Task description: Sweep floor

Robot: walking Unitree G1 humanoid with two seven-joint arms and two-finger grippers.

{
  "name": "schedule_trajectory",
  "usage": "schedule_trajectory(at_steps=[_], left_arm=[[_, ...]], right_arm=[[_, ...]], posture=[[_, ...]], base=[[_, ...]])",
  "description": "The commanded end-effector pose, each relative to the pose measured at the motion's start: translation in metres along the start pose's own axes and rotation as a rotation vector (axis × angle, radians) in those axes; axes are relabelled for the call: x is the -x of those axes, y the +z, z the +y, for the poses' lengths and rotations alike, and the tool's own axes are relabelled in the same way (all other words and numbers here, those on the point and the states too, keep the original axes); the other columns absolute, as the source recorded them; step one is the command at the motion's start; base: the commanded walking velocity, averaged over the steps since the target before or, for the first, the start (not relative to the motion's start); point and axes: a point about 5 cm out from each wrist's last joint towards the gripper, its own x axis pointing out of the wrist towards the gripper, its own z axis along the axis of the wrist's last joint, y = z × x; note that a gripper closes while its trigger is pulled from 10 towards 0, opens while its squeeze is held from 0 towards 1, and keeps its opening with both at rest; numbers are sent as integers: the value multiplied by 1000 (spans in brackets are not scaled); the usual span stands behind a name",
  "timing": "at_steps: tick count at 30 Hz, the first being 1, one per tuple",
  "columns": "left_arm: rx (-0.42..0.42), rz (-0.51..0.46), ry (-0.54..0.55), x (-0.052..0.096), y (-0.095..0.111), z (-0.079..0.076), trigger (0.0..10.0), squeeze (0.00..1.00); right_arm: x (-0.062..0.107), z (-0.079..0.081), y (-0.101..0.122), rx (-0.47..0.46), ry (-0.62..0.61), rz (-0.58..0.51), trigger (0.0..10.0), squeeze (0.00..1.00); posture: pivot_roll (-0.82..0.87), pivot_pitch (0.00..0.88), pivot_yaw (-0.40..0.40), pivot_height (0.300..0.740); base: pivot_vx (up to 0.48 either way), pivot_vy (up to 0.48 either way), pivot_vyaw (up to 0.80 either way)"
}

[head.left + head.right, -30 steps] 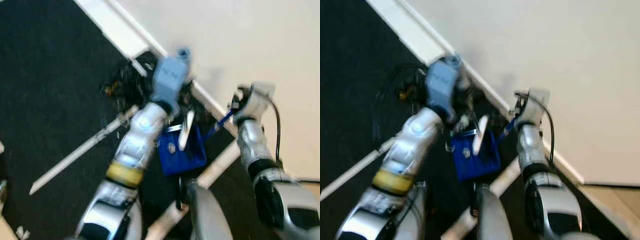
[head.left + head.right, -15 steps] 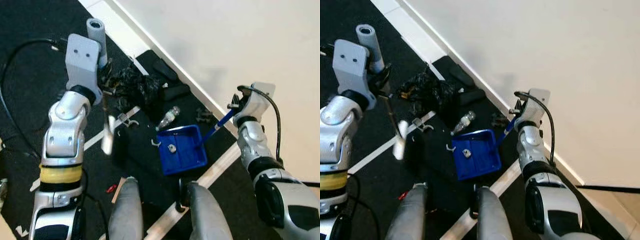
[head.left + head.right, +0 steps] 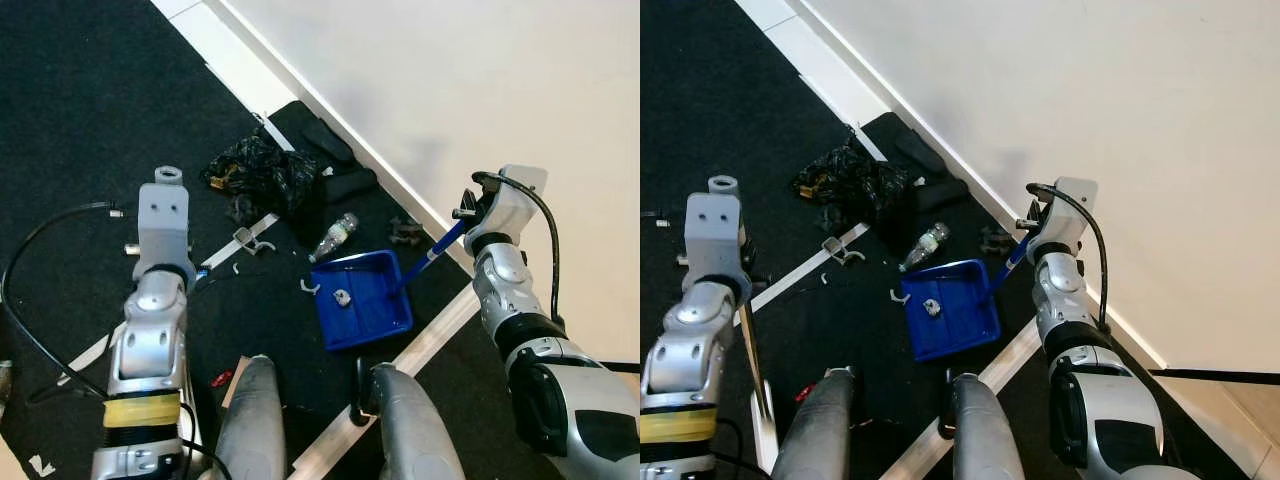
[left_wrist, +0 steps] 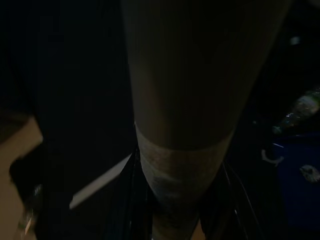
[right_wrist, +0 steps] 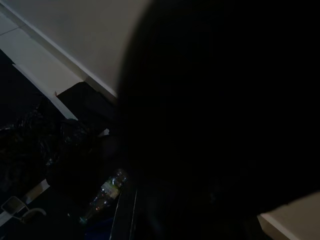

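Indoor room (home, perhaps): black carpet (image 3: 80, 120), white wall (image 3: 480, 80)

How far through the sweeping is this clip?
Early. One scrap already lies in the blue dustpan, whose handle runs up to the right arm. The left arm has a broom stick below it. Left on the dark floor: a plastic bottle, a black crumpled bag, white bits and a red scrap.

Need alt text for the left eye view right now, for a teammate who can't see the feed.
A blue dustpan sits on black floor by the white wall, its handle running up to the right arm. A plastic bottle and crumpled black bag lie beyond it.
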Motion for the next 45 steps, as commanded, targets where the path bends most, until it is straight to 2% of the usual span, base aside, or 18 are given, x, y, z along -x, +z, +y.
schedule_trajectory(at_steps=[1,6,7,10,11,12,13,14,19,24,26,28,30,33,35,41,42,45], left_arm=[[-16,3,41,2,-7,-4,10000,0],[25,12,96,0,-17,-15,10000,0],[103,15,127,-2,-22,-23,10000,0],[116,18,155,-4,-28,-32,10000,0],[166,29,167,-6,-31,-36,10000,0],[166,29,167,-6,-31,-36,10000,0],[253,61,200,-7,-37,-42,10000,0],[280,77,214,-7,-39,-45,10000,0],[326,64,180,-4,-35,-64,10000,0],[289,-13,242,-10,-29,-63,10000,0],[281,-49,274,-14,-24,-58,10000,0],[295,-129,321,-26,-6,-44,10000,0],[314,-179,330,-33,10,-39,10000,0],[347,-209,315,-37,26,-47,10000,0],[351,-211,312,-37,27,-48,10000,0],[371,-254,276,-37,46,-68,10000,0],[373,-281,261,-39,56,-74,10000,0],[375,-301,257,-40,63,-75,10000,0]], right_arm=[[13,-2,-33,14,15,151,10000,0],[13,-2,-33,16,16,151,10000,0],[13,-2,-33,19,18,150,10000,0],[13,-2,-33,21,19,149,10000,0],[13,-2,-33,23,19,148,10000,0],[13,-2,-33,23,19,148,10000,0],[13,-2,-33,26,20,146,10000,0],[13,-3,-33,28,21,145,10000,0],[13,-4,-33,31,19,141,10000,0],[13,-5,-32,33,18,140,10000,0],[13,-5,-32,34,19,139,10000,0],[13,-4,-32,37,21,135,10000,0],[13,-4,-31,39,25,132,10000,0],[12,-3,-31,40,29,132,10000,0],[12,-3,-31,40,30,132,10000,0],[12,0,-30,44,40,129,10000,0],[11,1,-29,45,42,127,10000,0],[11,1,-29,45,43,126,10000,0]], posture=[[115,303,-105,740],[113,301,-107,740],[109,300,-107,740],[107,298,-107,740],[105,294,-105,740],[105,294,-105,740],[100,292,-101,740],[100,292,-101,740],[98,289,-98,740],[97,292,-100,740],[95,294,-101,740],[93,295,-100,740],[95,297,-101,740],[97,297,-105,740],[97,297,-105,740],[94,297,-107,740],[93,297,-106,740],[92,296,-104,740]], base=[[0,0,0],[0,0,0],[0,0,0],[0,0,0],[0,0,0],[0,0,0],[0,0,0],[0,0,0],[0,0,0],[0,0,0],[0,0,0],[0,0,0],[0,0,0],[0,0,0],[0,0,0],[0,0,0],[0,0,0],[0,0,0]])
